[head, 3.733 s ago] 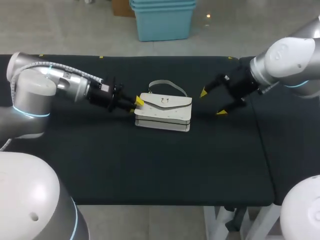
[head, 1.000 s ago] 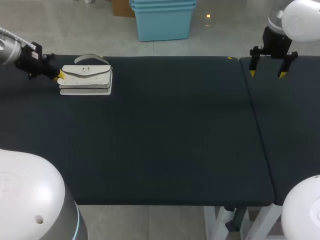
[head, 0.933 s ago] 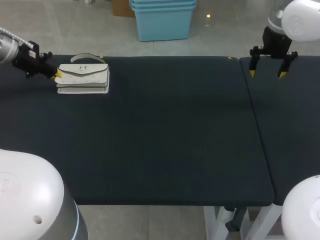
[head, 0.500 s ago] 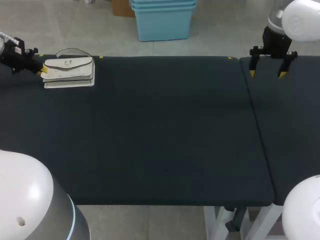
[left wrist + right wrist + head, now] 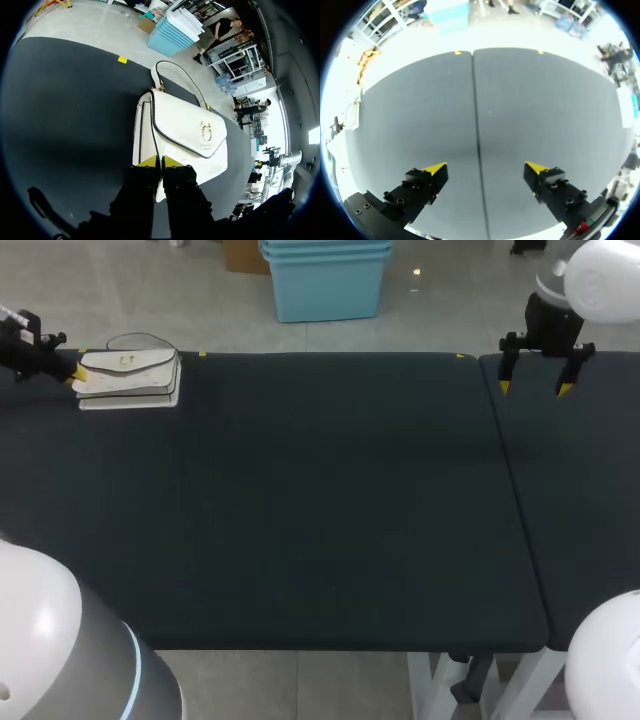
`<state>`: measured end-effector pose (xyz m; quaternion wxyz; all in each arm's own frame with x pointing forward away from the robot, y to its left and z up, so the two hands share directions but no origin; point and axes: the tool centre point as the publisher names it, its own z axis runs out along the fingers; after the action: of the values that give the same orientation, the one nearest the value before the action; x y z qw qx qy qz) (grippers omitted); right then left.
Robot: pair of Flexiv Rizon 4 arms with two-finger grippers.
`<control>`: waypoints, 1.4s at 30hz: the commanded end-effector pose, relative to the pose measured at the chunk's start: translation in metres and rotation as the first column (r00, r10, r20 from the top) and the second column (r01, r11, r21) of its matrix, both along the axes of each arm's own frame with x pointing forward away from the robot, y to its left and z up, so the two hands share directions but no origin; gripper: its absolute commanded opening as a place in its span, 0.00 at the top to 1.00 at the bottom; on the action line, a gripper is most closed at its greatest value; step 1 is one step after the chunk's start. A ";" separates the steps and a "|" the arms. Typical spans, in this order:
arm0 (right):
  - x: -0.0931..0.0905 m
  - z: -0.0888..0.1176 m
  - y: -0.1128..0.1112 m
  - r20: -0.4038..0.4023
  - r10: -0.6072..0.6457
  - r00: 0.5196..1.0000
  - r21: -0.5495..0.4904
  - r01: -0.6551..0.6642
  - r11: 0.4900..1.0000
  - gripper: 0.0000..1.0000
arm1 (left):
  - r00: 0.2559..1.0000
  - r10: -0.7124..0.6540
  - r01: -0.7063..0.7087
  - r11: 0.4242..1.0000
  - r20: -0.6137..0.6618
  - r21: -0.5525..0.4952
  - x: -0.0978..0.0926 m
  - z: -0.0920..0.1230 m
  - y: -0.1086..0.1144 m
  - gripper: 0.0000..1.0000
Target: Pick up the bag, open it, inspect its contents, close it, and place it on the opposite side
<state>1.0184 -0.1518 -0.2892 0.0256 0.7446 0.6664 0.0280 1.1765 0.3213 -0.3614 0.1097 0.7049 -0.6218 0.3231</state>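
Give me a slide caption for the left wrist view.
Left gripper shut on the edge of the closed white handbag resting on the black table.

A white bag (image 5: 128, 378) lies at the black table's (image 5: 330, 500) far left corner.

Soft, even light falls from overhead. In the head view the matte black bench (image 5: 320, 500) takes it without glare, and the white bag (image 5: 130, 380) casts hardly any shadow. The left wrist view shows the bag bright and evenly lit against the dark bench. The right wrist view is much brighter: there the bench looks pale grey and the floor beyond its far edge bleaches towards white.
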 end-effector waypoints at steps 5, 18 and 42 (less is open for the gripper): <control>0.001 0.001 0.000 -0.003 -0.001 1.000 -0.003 0.001 1.000 0.00 | 0.987 -0.101 0.103 0.995 -0.123 0.010 0.010 0.005 0.004 1.00; 0.001 0.001 0.000 -0.003 -0.001 1.000 -0.003 0.001 1.000 0.00 | 0.991 -0.087 0.090 0.996 -0.106 0.024 -0.006 0.018 0.010 0.00; 0.001 0.001 0.000 -0.003 -0.001 1.000 -0.003 0.001 1.000 0.00 | 0.990 0.032 0.008 0.958 -0.135 0.288 -0.119 0.087 -0.051 0.00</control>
<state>1.0184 -0.1518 -0.2889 0.0257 0.7446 0.6664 0.0278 1.0920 0.2836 -0.2822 0.1640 0.7150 -0.6587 0.1674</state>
